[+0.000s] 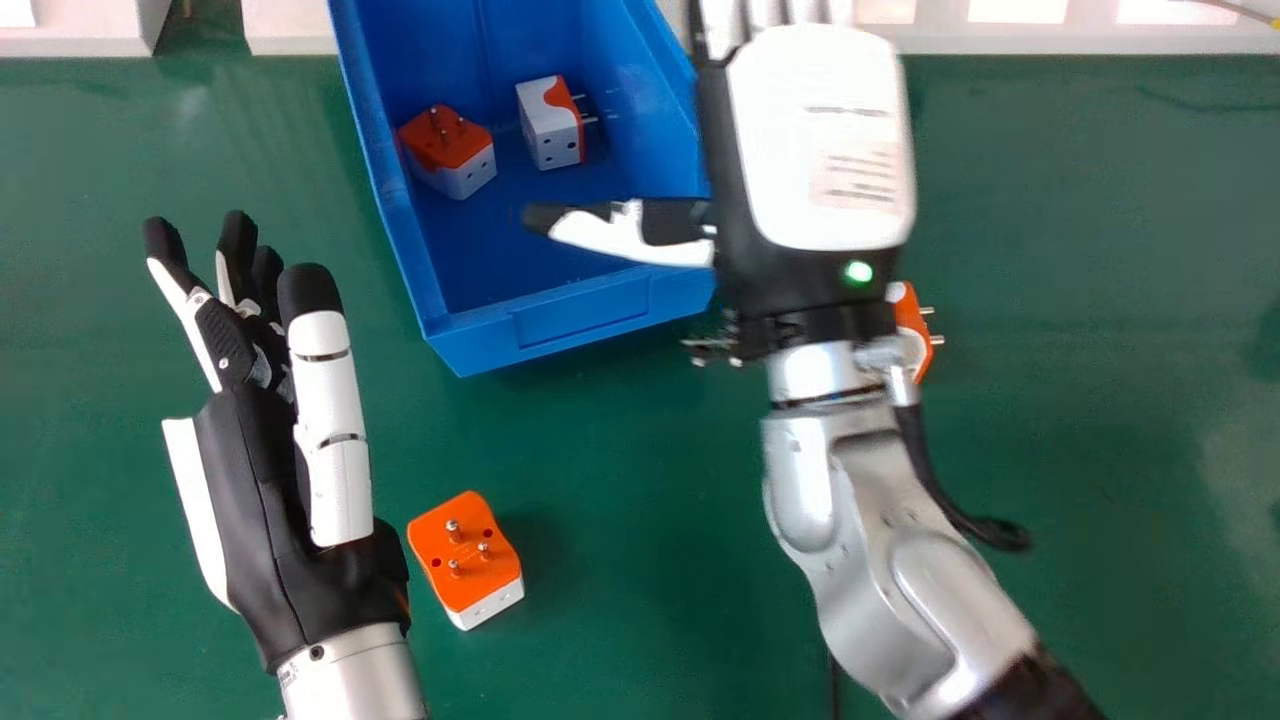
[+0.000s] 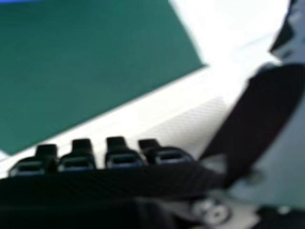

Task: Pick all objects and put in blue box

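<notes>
In the head view my right hand (image 1: 815, 140) hangs over the blue box's (image 1: 580, 320) right side, fingers straight toward the far edge, thumb stretched left over the box; it holds nothing. My right hand (image 2: 119, 157) also shows its fingertips in the right hand view. At the left, my left hand (image 1: 290, 500) stays open and empty. An orange and white adapter (image 1: 465, 560) lies on the table right beside it, prongs up. Another adapter (image 1: 910, 325) is partly hidden behind my right wrist. Inside the box sit an orange-topped adapter (image 1: 447, 150) and a white one (image 1: 550, 122).
The green table (image 1: 620, 500) carries everything. Its far edge borders a pale, white-framed surface (image 1: 1080, 38). A dark cable hangs off my right forearm. Metal prongs (image 1: 708, 345) poke out left of my right wrist, near the box's front right corner.
</notes>
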Controlling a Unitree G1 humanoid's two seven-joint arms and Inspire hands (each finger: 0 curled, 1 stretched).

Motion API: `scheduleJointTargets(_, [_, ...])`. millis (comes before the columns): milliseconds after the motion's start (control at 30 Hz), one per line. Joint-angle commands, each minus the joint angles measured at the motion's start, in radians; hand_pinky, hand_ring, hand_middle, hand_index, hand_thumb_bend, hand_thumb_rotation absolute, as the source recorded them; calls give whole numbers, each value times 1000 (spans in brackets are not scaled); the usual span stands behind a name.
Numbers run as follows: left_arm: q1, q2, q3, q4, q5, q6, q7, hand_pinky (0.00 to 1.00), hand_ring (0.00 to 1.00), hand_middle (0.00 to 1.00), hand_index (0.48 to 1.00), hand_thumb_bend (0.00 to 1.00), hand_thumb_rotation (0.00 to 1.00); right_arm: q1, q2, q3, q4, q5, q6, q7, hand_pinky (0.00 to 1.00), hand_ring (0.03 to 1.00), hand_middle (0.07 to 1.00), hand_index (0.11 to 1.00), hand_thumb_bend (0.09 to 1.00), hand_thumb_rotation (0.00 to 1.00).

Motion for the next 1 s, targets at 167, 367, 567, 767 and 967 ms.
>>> scheduleJointTargets(167, [20,-85,-16,-56,11,8,-4,941,983,988,972,542,807,8,-121,-102,-282,-185,318,641,1000,1000,1000,1000,1000,441])
scheduleJointTargets(367, [21,-86,-15,-53,10,2,-4,946,985,987,972,541,795,-84,-183,-142,-131,-130,332,819,1000,1000,1000,1000,1000,327])
scheduleJointTargets(567, [17,-89,-12,-51,4,0,-8,954,988,988,976,536,793,-174,-205,-154,92,-33,280,818,1000,1000,1000,1000,1000,284])
scheduleJointTargets(767, [15,-93,-13,-51,-1,0,-10,953,987,984,974,540,787,-258,-220,-140,309,85,164,790,1000,1000,1000,1000,1000,223])
scheduleJointTargets(967, [13,-96,-13,-50,7,-3,-6,949,985,983,973,540,785,-306,-231,-89,468,142,58,800,990,1000,1000,977,1000,174])
